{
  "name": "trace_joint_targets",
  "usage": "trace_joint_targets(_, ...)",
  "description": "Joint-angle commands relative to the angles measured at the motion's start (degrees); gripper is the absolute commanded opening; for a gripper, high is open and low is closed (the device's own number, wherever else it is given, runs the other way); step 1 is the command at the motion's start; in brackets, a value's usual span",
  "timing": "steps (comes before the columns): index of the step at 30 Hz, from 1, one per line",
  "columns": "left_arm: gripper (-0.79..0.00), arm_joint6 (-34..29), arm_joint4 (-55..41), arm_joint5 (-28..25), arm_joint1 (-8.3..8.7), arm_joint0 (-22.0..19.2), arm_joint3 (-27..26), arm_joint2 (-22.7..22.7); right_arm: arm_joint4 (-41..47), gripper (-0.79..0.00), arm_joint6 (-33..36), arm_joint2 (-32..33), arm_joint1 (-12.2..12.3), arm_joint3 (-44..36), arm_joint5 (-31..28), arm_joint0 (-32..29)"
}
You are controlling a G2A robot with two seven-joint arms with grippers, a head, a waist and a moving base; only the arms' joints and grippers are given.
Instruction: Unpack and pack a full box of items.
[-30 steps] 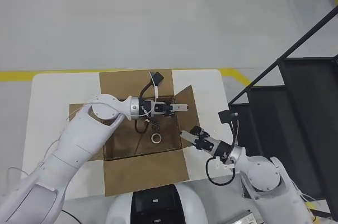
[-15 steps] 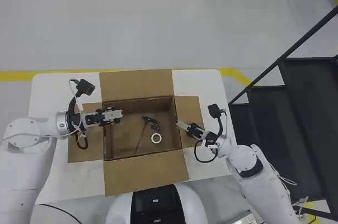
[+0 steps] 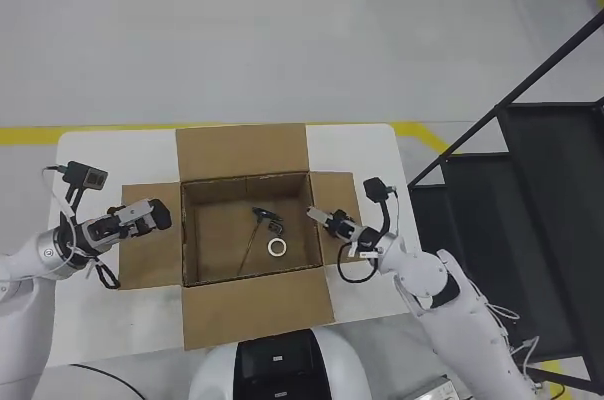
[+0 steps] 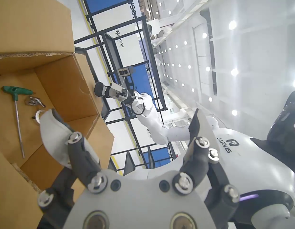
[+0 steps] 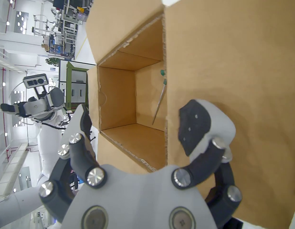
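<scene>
On the white bench point(image 3: 92, 150), the left claw point(image 3: 158, 216) hangs over the left flap of the box point(image 3: 244, 150), its fingers spread apart and empty. On the box's floor, nearer its right wall, lie a green T-handle hex key point(image 3: 252, 240), a small metal part point(image 4: 34, 101) and a white tape ring point(image 3: 278, 246). The right claw point(image 3: 316, 214) sits over the box's right flap at the rim, fingers apart, empty.

White table point(image 3: 367, 150) on pale grey floor point(image 3: 282, 50). Yellow floor line point(image 3: 22, 134) passes table's far side; black metal rack point(image 3: 542, 190) beside it (dark shelves).
</scene>
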Motion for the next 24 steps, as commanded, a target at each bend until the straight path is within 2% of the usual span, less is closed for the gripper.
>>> trace_joint_targets(1,0.0,0.0,0.0,0.0,0.0,0.0,0.0,0.0,-1.5,0.0,0.2,0.0,0.2,-3.0,-1.8,-0.9)
trace_joint_targets(6,0.0,0.0,0.0,0.0,0.0,0.0,0.0,0.0,-7.5,0.0,4.6,-3.4,0.3,-7.7,-2.6,1.2)
trace_joint_targets(10,0.0,0.0,0.0,0.0,0.0,0.0,0.0,0.0,-20.1,0.0,9.7,-11.6,-0.5,-6.3,6.4,9.3)
trace_joint_targets(14,0.0,0.0,0.0,0.0,0.0,0.0,0.0,0.0,-30.4,0.0,15.4,-22.8,-2.5,-0.4,15.3,19.8)
trace_joint_targets(19,0.0,0.0,0.0,0.0,0.0,0.0,0.0,0.0,-35.4,0.0,20.4,-32.9,-5.9,8.2,24.0,30.6)
trace_joint_targets(24,0.0,0.0,0.0,0.0,0.0,0.0,0.0,0.0,-36.4,0.0,22.6,-38.1,-8.7,13.5,28.4,36.2)
